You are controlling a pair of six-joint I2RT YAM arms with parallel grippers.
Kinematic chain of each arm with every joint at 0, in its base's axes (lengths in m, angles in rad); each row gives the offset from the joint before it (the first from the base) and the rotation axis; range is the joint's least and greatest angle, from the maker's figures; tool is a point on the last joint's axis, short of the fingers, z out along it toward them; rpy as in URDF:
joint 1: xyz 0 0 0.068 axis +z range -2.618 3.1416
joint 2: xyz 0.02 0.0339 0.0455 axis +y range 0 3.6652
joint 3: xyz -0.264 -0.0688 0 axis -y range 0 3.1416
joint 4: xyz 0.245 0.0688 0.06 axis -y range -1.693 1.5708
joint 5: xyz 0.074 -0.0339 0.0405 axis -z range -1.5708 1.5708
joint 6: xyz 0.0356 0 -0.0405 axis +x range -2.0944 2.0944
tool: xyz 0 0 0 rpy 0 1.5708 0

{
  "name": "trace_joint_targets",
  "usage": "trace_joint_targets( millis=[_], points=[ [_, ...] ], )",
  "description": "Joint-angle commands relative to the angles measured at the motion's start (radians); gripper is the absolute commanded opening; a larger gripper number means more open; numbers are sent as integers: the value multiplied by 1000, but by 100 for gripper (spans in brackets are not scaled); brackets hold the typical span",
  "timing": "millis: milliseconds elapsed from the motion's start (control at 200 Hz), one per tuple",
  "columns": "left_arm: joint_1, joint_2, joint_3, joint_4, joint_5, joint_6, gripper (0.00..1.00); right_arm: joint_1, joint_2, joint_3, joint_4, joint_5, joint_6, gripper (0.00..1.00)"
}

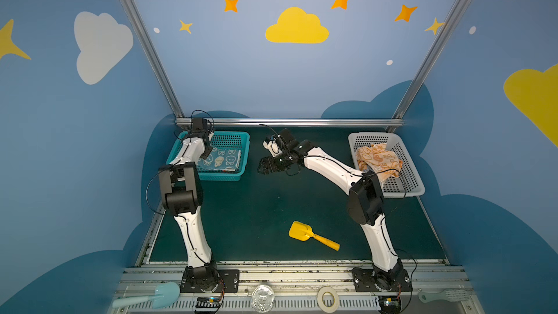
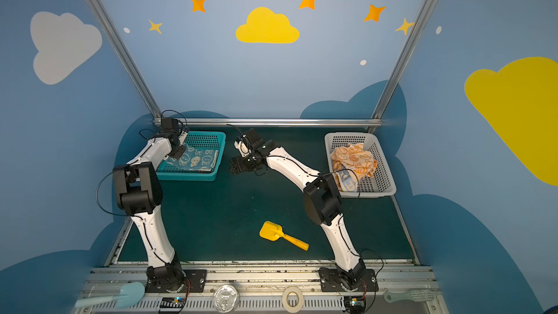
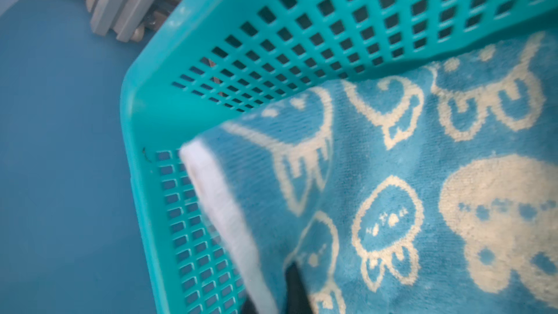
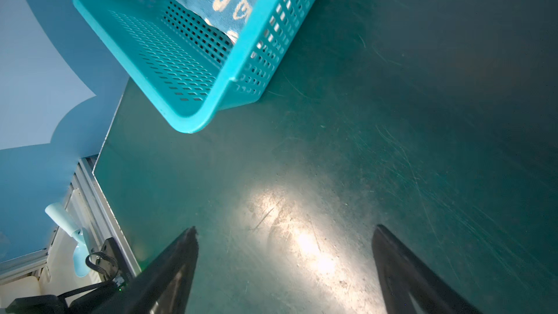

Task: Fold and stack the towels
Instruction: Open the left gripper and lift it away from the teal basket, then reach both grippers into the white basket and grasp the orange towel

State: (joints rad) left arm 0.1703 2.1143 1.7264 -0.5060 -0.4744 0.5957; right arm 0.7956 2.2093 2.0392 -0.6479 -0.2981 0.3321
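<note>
Left jaws: you have them down inside the teal basket, at the upper left of the table in both top views, over the basket's left end. The blue-and-cream towel lies spread on the basket floor. In the left wrist view its white-edged corner by the jaws looks raised and blurred. One dark finger shows at the lower edge of that view, against the cloth. Whether the jaws pinch the towel or stand spread: cannot tell.

Right jaws: your right arm reaches to mid-table, just right of the teal basket, above bare table. The right wrist view shows the jaws wide apart, holding nothing.

Orange-and-cream towels: a crumpled heap in the white basket, upper right of the table, partly hidden by the right arm's elbow.

Yellow scoop: lies on the table, lower centre, well apart from both baskets.
</note>
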Motion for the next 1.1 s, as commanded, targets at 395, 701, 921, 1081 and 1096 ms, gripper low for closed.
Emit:
trace_joint_targets(
  millis=[395, 701, 921, 1081, 1096],
  points=[
    [-71, -121, -57, 88, -64, -50, 100, -4, -149, -26, -56, 100, -19, 90],
    [-233, -330, -202, 273, -156, 84, 100, -114, -340, -183, -146, 398, 3, 90],
    [-438, -352, -88, 179, -159, 20, 100, -314, -539, -389, -147, 470, 52, 92],
    [-646, -303, -52, 281, -178, 97, 100, -502, -642, -508, -154, 473, 99, 92],
    [-664, -296, -48, 298, -181, 103, 100, -519, -649, -518, -153, 467, 105, 93]
  ],
)
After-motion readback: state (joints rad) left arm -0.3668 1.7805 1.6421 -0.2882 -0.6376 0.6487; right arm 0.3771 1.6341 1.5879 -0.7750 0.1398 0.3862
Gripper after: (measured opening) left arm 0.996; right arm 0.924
